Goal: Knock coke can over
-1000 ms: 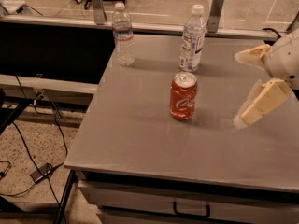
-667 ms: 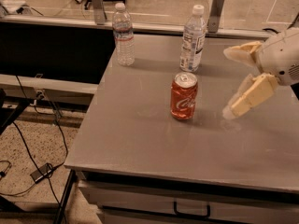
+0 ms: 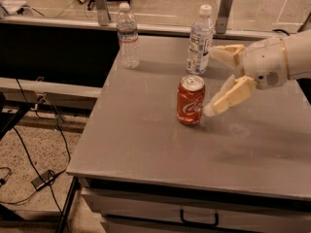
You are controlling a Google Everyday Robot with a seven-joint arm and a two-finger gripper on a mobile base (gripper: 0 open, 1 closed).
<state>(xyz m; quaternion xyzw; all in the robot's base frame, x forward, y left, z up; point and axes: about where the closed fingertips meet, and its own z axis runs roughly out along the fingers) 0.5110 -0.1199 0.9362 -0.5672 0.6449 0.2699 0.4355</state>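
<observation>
The coke can [image 3: 190, 100] is red-orange with a white script logo and a silver top. It stands upright near the middle of the grey table [image 3: 146, 144]. My gripper [image 3: 212, 81] comes in from the right, just beside the can. Its two cream fingers are spread wide apart. The lower fingertip [image 3: 212, 110] is right next to the can's right side, close to its base. The upper finger [image 3: 224, 52] points left above and behind the can. Nothing is held.
Two clear water bottles with white caps stand upright at the back: one at the back left [image 3: 128, 36], one [image 3: 200, 40] right behind the can. The table's left edge drops to a floor with cables [image 3: 34, 174]. A drawer handle [image 3: 199, 220] is below the front edge.
My gripper has moved left across the table towards the can, from well to its right to right beside it. The can and bottles have not moved.
</observation>
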